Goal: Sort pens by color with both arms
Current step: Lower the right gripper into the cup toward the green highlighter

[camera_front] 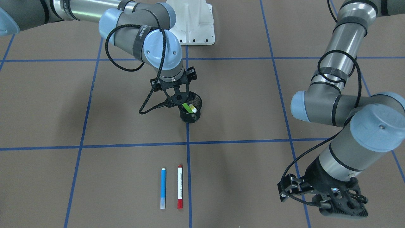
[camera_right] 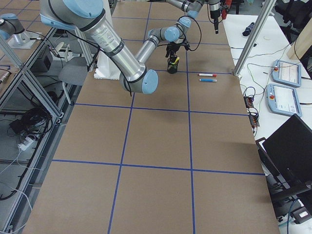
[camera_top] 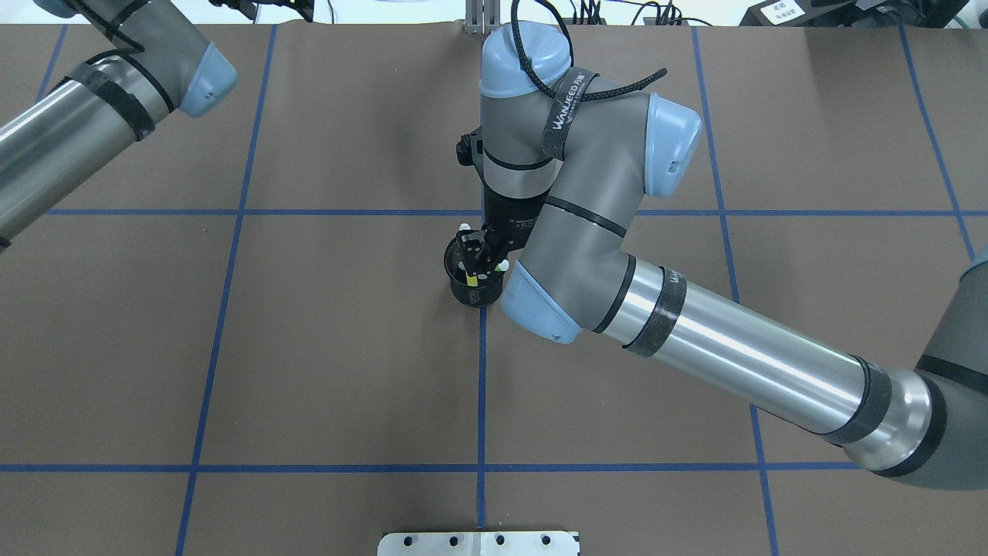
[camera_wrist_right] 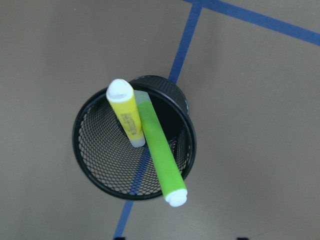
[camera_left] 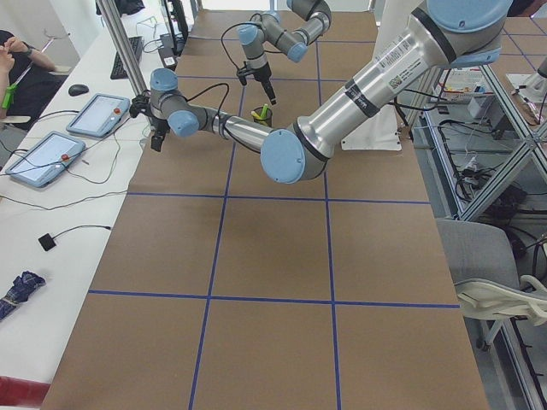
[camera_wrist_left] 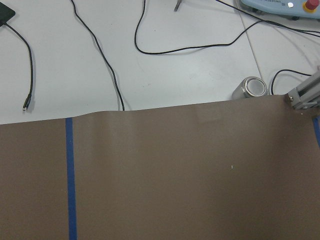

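Right end effector [camera_front: 180,100] hangs released, fingers apart and empty, right over the round black mesh cup [camera_front: 196,118]; slim green marker pen [camera_wrist_right: 160,150] and yellow marker pen [camera_wrist_right: 127,117] lean inside it. Blue marker pen [camera_front: 163,186] and white pen with red caps [camera_front: 180,186] lie side by side on the brown desk [camera_front: 240,104], well apart from that end effector. Left end effector [camera_front: 341,205] is far from every pen, grip state cannot tell.

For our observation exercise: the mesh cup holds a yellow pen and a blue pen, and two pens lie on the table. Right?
No. The right wrist view shows the mesh cup holding a yellow pen and a green pen, not blue.
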Available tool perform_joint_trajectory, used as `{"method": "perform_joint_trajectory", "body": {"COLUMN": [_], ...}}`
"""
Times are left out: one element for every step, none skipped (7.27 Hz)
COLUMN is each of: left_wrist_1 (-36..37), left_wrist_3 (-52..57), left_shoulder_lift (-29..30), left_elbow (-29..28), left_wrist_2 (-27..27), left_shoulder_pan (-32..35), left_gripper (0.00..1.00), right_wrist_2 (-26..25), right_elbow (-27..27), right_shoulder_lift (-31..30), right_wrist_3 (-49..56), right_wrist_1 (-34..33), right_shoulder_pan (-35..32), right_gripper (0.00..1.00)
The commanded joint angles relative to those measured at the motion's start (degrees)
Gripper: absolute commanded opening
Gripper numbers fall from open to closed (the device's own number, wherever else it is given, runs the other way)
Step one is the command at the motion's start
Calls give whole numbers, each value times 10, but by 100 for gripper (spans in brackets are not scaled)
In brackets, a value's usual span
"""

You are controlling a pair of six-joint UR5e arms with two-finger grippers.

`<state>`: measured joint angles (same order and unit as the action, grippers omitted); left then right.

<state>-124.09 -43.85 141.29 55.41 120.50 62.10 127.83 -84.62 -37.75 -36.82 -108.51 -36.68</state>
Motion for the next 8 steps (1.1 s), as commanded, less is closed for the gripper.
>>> {"method": "perform_joint_trajectory", "body": {"left_wrist_1": [0,0,0,0,0,0,0,0], "left_wrist_3": [0,0,0,0,0,0,0,0], "left_shoulder_lift": [-1,-1,-1,-1,-2,-2,-4,-4], "left_elbow": [1,1,1,0,0,0,0,0], "left_wrist_2": [0,0,0,0,0,0,0,0], "left_shoulder_pan": [0,0,0,0,0,0,-1,-1], "left_gripper": [99,99,99,99,99,99,99,99], "right_wrist_2": [-10,-10,-11,-14,-14,-14,-14,-15], "right_elbow": [9,16,16,23,35,38,38,38], "right_shoulder_lift": [0,2,3,4,6,10,13,12], "right_wrist_3": [33,37,37,38,33,30,29,29], "right_wrist_1": [4,6,7,23,44,44,44,44], "right_shoulder_pan": [3,3,3,4,8,9,11,12], "right_gripper": [64,64,63,63,62,61,58,51]}}
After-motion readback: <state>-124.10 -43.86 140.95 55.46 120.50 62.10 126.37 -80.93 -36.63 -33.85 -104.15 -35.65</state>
